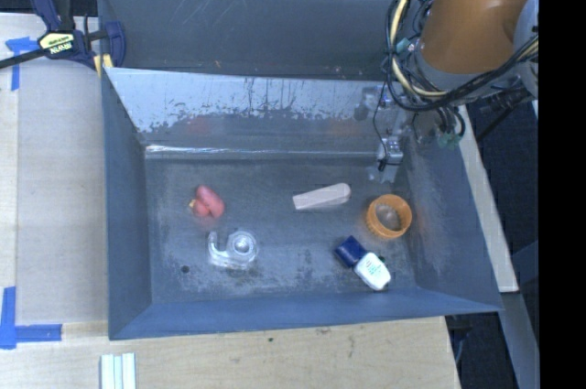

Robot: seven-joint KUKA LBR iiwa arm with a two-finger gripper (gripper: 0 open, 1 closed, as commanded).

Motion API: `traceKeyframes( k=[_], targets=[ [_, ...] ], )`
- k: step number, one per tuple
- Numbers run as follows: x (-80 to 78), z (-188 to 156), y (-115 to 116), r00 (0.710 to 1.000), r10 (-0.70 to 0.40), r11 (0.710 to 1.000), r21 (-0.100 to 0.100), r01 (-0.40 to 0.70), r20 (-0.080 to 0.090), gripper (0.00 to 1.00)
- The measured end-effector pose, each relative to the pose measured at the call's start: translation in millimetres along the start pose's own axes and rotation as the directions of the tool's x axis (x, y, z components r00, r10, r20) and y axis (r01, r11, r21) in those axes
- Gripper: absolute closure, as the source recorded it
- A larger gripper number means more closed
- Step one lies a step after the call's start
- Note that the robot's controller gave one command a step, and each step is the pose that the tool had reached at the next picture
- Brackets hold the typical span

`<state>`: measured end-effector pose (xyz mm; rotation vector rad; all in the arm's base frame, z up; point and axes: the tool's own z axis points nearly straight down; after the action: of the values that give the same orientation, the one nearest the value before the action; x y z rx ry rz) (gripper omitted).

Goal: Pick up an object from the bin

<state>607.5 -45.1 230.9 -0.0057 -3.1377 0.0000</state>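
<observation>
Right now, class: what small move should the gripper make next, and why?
Probably a short move down toward the orange ring: the gripper hangs just beyond it, and the ring lies nearest, apart from the other things.

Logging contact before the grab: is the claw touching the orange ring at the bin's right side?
Apart. The camera view shows the claw ending short of the orange ring, with a strip of bare bin floor between them.

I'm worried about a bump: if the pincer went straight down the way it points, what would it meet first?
Probably the orange ring, lying just below the pincer in this view; depth is unclear, so it might touch the bin floor beside it.
</observation>
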Motion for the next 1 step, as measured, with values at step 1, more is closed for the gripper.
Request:
traceKeyframes(
  k=[1],
  targets=[
    [-1.1, -5.4, 0.2, 1.000, -0.001, 1.000, 0.000, 0.001, 0.009, 0.00]
  ],
)
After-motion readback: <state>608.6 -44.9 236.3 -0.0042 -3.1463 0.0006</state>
